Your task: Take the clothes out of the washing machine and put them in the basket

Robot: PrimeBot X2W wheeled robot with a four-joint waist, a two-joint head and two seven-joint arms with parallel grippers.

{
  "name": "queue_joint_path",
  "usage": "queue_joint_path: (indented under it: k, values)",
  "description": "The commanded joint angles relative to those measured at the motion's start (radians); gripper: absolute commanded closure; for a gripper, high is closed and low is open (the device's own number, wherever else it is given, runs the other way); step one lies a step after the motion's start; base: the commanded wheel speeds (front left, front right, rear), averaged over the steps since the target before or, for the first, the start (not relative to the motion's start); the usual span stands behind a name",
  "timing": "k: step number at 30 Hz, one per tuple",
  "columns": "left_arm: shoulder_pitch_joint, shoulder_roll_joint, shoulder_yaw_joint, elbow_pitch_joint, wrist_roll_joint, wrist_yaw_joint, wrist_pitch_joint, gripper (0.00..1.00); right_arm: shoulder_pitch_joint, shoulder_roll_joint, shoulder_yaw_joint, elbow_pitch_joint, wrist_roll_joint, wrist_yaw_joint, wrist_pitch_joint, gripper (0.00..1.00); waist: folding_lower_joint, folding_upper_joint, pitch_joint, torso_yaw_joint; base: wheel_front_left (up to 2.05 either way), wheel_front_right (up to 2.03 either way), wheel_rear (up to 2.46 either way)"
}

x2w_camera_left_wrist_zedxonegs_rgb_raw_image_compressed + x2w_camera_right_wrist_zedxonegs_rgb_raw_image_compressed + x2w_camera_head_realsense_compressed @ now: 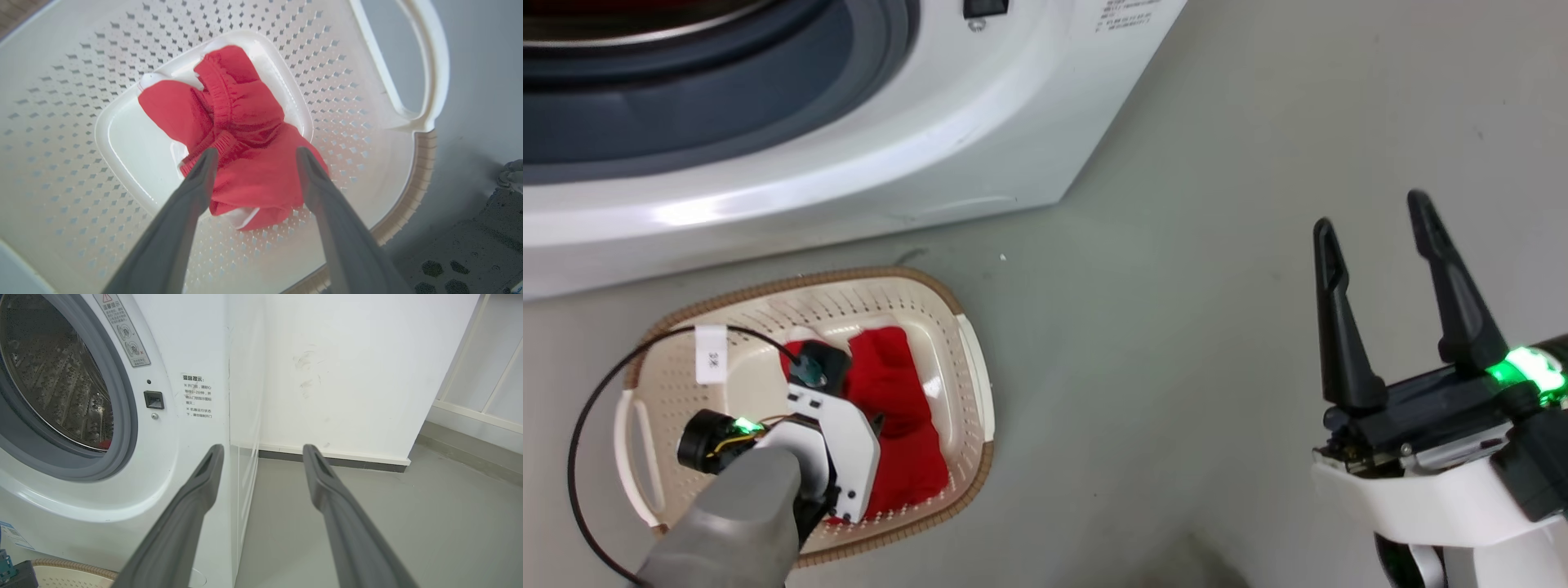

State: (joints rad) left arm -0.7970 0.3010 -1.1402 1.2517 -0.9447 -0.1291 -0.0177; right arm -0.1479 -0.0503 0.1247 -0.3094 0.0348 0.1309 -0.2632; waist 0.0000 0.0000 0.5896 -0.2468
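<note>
Your left end effector (257, 154) is spread wide and grips nothing, poised over the red garment (245, 122) lying in the basket (367, 102). Your right end effector (1370, 216) is wide and empty. A red scrap (104, 444) inside the washing machine (175, 465) suggests at least one more item to unload.

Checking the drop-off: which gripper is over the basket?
The left gripper, open above the red clothes in the basket; the right gripper hangs open over the floor.
</note>
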Motion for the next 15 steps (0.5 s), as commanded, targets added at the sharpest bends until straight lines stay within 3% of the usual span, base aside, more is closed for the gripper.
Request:
queue_joint_path:
  k: [1, 5, 10, 15]
  values:
    - [0.021, -0.013, -0.011, 0.001, 0.016, 0.002, -0.059, 0.00, 0.022, 0.000, 0.003, 0.009, -0.004, 0.000, -0.002, 0.00, 0.0000, 0.0000, -0.070, 0.018, 0.00, 0.00, 0.00]
    - [0.057, -0.025, -0.019, 0.005, 0.034, 0.024, -0.186, 0.00, 0.056, 0.000, 0.009, 0.020, -0.012, 0.000, -0.002, 0.00, 0.0000, 0.0000, -0.145, 0.035, 0.00, 0.00, 0.00]
    - [0.090, -0.037, 0.003, -0.028, 0.052, 0.069, -0.246, 0.00, 0.095, 0.000, 0.014, 0.032, -0.026, 0.000, -0.002, 0.00, 0.0000, 0.0000, -0.229, 0.059, 0.00, 0.00, 0.00]
    - [0.132, 0.012, 0.103, -0.218, 0.126, 0.163, -0.247, 0.00, 0.128, 0.000, 0.015, 0.036, -0.035, 0.000, -0.002, 0.00, 0.0000, 0.0000, -0.291, 0.086, 0.00, 0.00, 0.00]
